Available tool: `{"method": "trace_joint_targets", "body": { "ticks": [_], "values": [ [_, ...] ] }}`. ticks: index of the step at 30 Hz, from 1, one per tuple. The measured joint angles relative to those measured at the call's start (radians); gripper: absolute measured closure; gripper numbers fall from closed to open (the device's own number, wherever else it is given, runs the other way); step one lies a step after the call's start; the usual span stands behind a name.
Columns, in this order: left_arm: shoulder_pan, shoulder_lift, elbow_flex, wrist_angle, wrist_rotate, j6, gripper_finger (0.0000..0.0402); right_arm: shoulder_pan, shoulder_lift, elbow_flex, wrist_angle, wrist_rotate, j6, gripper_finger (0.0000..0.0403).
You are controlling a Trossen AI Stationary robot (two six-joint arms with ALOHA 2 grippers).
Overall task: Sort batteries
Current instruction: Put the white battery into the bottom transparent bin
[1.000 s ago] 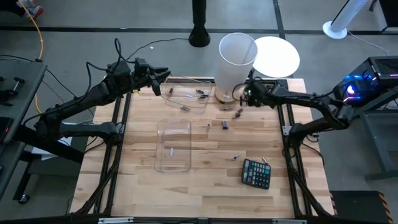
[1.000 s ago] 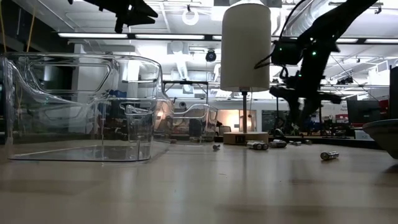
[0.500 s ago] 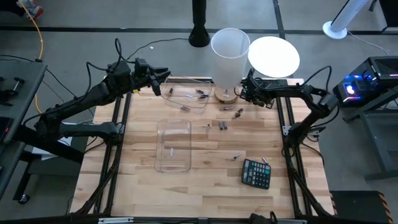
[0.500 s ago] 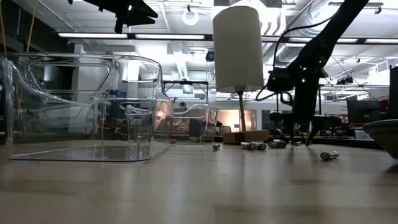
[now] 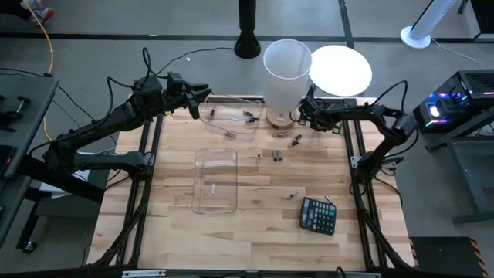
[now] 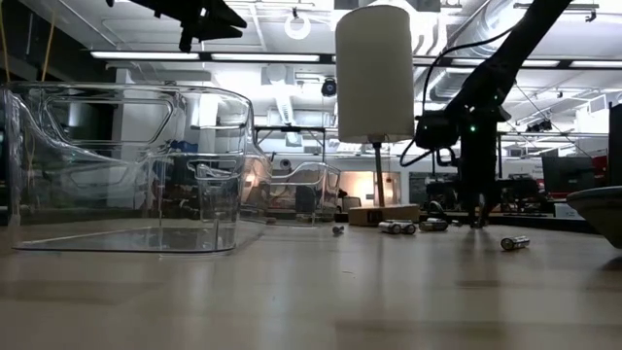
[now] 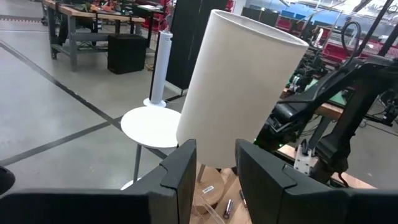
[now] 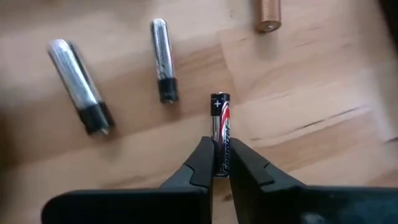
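Our right end effector (image 8: 221, 163) has just pinched shut on one battery (image 8: 221, 134) near the worktop's far edge; sorting proceeds.

Glossy metal batteries (image 8: 163, 59) on smooth pale wood table (image 8: 323, 93)

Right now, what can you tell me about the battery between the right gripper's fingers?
The battery is a slim dark cell with a red and silver band and a plus mark at its far end. It lies on the pale wooden table, lengthwise between the right gripper fingers, which are shut on its near half. Two silvery cells lie apart beside it.
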Motion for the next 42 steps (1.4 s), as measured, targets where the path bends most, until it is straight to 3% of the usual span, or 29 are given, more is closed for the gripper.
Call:
{"method": "trace_joint_targets", "body": {
  "ticks": [6,12,18,22,26,29,37,42],
  "values": [
    [0.000,0.000,0.000,0.000,0.000,0.000,0.0296,0.058,-0.079,-0.012,-0.187,0.034,-0.056,0.0395],
    [0.000,0.000,0.000,-0.025,0.000,0.000,0.0296,0.143,-0.276,-0.010,-0.304,0.071,-0.063,0.0399],
    [0.000,0.000,0.000,-0.107,-0.001,0.000,0.0296,0.355,-0.480,-0.009,-0.223,-0.052,-0.051,0.0401],
    [0.000,0.000,0.000,-0.125,-0.007,0.000,0.0296,0.501,-0.514,-0.009,0.020,-0.125,-0.020,0.0401],
    [0.000,0.000,0.000,-0.126,-0.040,0.000,0.0296,0.563,-0.434,-0.006,0.432,-0.131,-0.052,0.0402],
    [0.000,0.000,0.000,-0.126,-0.056,0.000,0.0296,0.559,-0.315,0.023,0.639,-0.132,-0.084,0.0402],
    [0.000,0.000,0.000,-0.145,-0.056,-0.001,0.0296,0.538,0.006,0.275,0.692,-0.085,-0.196,0.0394],
    [0.000,0.000,0.000,-0.168,-0.052,-0.002,0.0296,0.540,0.105,0.431,0.635,-0.134,-0.270,0.0395]
  ]
}}
